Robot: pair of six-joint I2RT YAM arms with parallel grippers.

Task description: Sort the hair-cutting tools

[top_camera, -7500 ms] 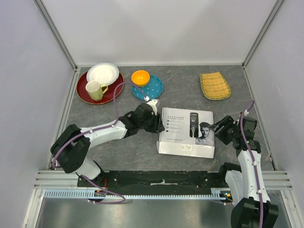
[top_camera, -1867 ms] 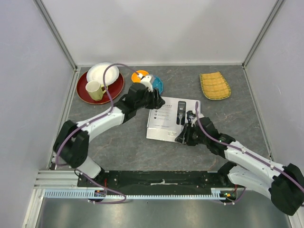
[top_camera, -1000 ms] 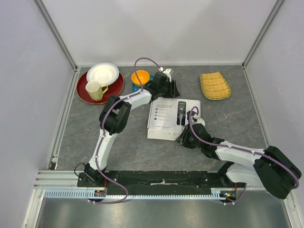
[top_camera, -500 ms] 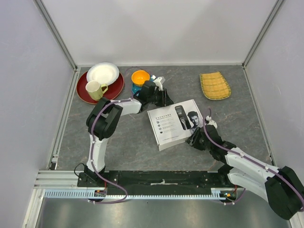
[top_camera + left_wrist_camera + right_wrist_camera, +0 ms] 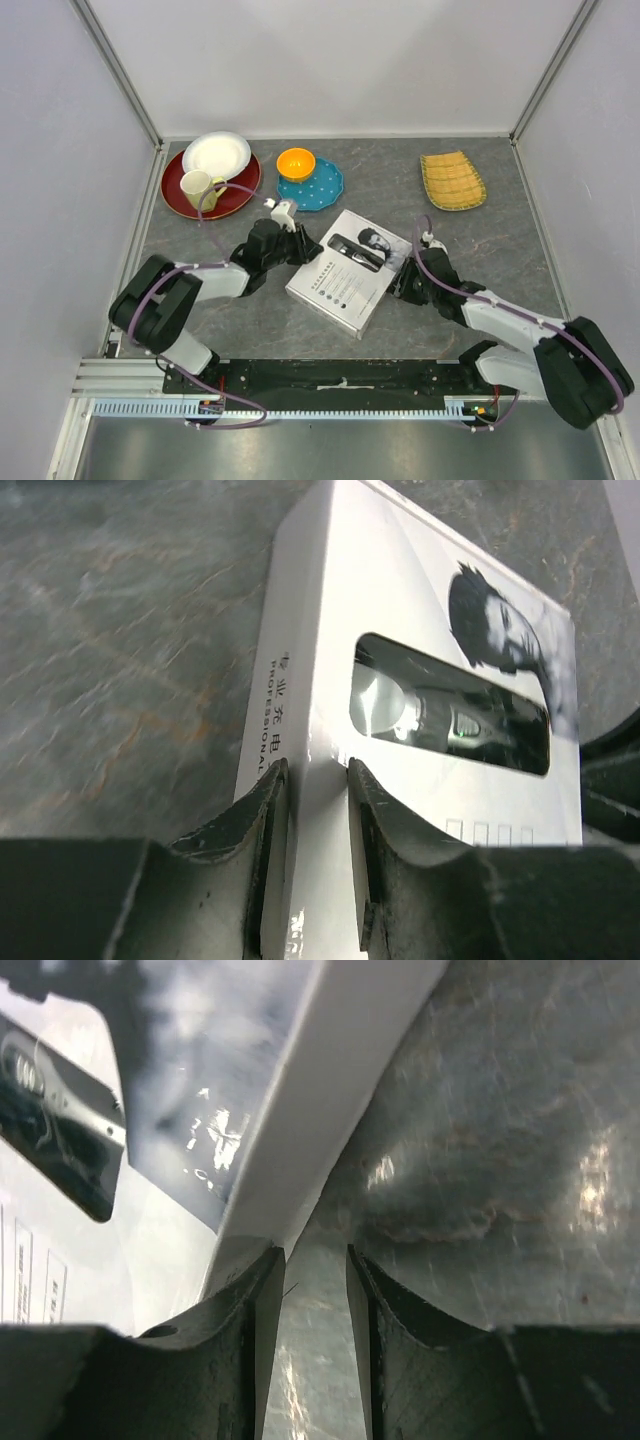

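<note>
One box [image 5: 335,287], one clipper [image 5: 352,250], one mug [image 5: 197,188], one orange bowl [image 5: 296,162], one yellow tray [image 5: 452,180]; three plates: red plate [image 5: 238,196], white plate [image 5: 218,153], teal plate [image 5: 326,188].

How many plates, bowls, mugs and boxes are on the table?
Plates: 3 (red plate, white plate, teal plate)
Bowls: 1 (orange bowl)
Mugs: 1 (yellow mug)
Boxes: 1 (white box)
Total: 6

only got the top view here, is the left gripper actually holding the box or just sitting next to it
Observer: Left wrist view shows the left gripper clamped across one edge of the white box.
Operator: and the right one
Observer: The right gripper sits at the box's corner, but only bare table shows in its gap.
Operator: clipper in there
Observer: Yes, the clipper shows through the box's cut-out window.
</note>
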